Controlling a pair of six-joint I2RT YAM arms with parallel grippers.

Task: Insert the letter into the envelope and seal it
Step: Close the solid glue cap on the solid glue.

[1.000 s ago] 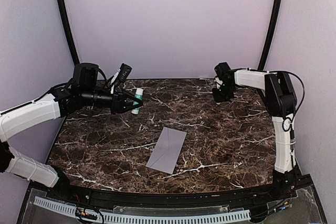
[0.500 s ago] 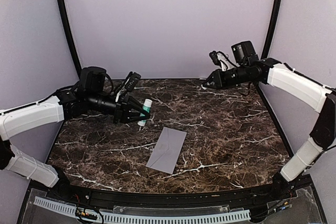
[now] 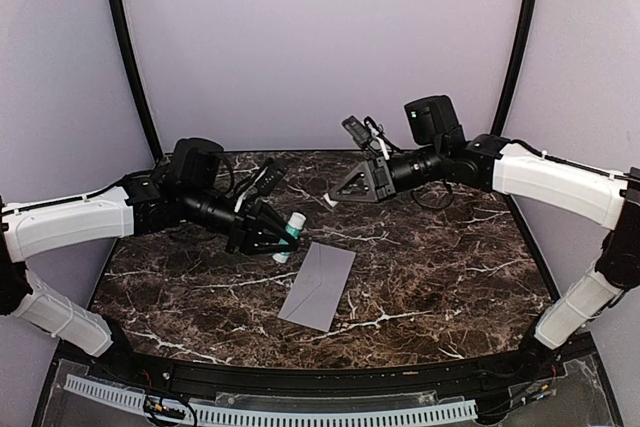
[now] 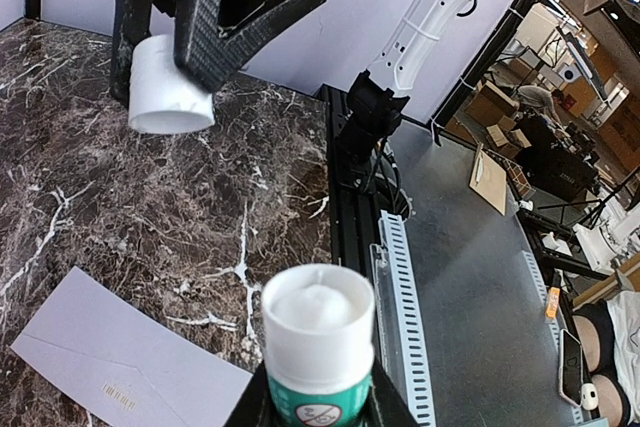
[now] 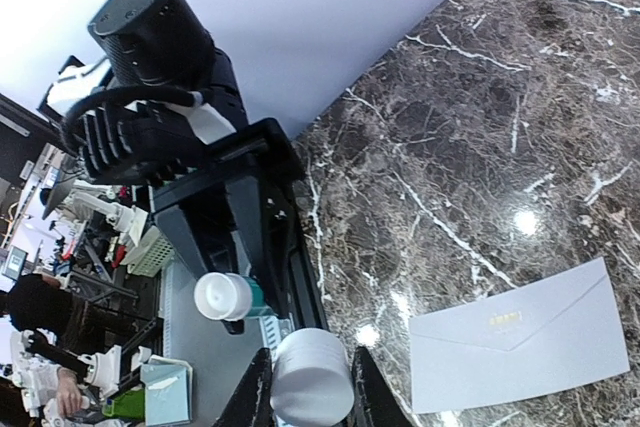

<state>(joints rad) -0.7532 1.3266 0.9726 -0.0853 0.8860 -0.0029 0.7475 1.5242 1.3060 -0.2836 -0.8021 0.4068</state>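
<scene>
Left hand [image 3: 283,240], beside envelope [image 3: 318,285]: grasping uncapped glue stick [image 4: 318,332]. Right hand [image 3: 340,195], beyond envelope: gripping its cap [image 5: 310,377]. Envelope flat on table [image 3: 450,247]; letter unseen. Step, likely: sealing. Next: cap back onto glue stick.

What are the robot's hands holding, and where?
The left gripper pinches a glue stick by its green body; the right gripper holds a white cap by its sides.

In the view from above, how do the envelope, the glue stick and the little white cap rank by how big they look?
1. Envelope: clearly the largest.
2. Glue stick: much smaller.
3. Cap: smallest, though only part of it shows.
</scene>
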